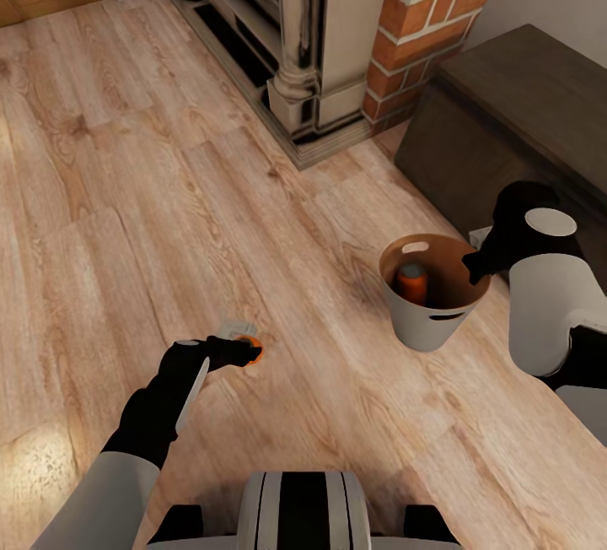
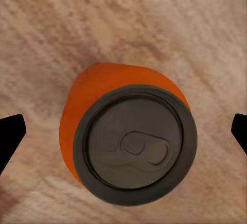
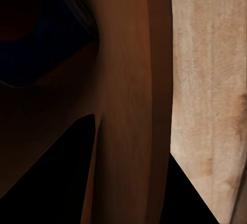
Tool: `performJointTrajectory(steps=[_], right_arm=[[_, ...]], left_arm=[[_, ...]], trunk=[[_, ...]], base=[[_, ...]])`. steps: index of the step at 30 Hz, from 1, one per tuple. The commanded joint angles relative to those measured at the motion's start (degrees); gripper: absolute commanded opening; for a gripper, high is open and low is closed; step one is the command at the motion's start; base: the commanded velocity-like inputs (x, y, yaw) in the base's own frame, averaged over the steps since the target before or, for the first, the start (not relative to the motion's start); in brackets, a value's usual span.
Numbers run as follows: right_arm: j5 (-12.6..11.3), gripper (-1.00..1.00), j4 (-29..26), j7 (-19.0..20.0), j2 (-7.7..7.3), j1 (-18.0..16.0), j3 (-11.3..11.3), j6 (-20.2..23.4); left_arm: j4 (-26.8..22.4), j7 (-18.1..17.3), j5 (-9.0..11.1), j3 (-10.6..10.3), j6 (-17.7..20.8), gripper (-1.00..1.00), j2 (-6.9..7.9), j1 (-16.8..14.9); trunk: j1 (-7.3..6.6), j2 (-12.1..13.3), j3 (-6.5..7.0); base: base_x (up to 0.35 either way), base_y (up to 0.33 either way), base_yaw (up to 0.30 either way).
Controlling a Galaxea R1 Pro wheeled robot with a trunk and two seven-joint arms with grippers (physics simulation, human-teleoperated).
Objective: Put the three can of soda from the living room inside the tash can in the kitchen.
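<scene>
An orange soda can (image 1: pixel 252 353) stands upright on the wood floor, seen from above as the can (image 2: pixel 128 141) with its grey lid and pull tab. My left gripper (image 1: pixel 244 351) hangs over it, open, its black fingertips (image 2: pixel 11 131) on either side and clear of the can. The grey trash can (image 1: pixel 426 318), brown inside, holds another orange can (image 1: pixel 412 282). My right gripper (image 1: pixel 477 266) is shut on the bin's rim, with the brown bin wall (image 3: pixel 128 105) between its fingers. A dark blue shape (image 3: pixel 41 49) lies deep inside the bin.
A red-brick fireplace (image 1: pixel 421 18) with a stone surround (image 1: pixel 316 52) stands at the back. A dark wooden chest (image 1: pixel 514 120) sits just behind the bin on the right. Wood floor (image 1: pixel 126 196) stretches out to the left.
</scene>
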Motion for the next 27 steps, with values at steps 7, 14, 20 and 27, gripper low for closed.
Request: performJointTrajectory(steps=[7, 14, 20, 27], right_arm=[[-0.2, -1.0, 0.0, 0.1, -0.07, 0.0, 0.0, 0.1], [-0.2, -1.0, 0.0, 0.1, -0.02, 0.0, -0.1, 0.1], [-0.2, -1.0, 0.0, 0.1, -0.12, 0.0, -0.1, 0.1], [-0.2, -1.0, 0.0, 0.1, -0.07, 0.3, 0.9, 0.1]], left_arm=[[0.0, 0.0, 0.0, 0.0, 0.0, 1.0, -0.01, 0.0], [-0.1, -0.1, 0.0, 0.0, 0.0, -1.0, 0.04, 0.0], [-1.0, -0.3, 0.0, 0.0, 0.0, -1.0, 0.01, 0.0], [-0.9, -0.2, -0.2, 0.0, 0.1, -1.0, -0.04, 0.0]], trunk=[[0.28, -0.4, -1.31], [0.31, -0.4, -1.99], [0.31, -0.4, -2.14], [0.23, -0.4, -1.49]], base=[[0.0, 0.0, 0.0], [0.0, 0.0, 0.0], [0.0, 0.0, 0.0], [0.0, 0.0, 0.0]])
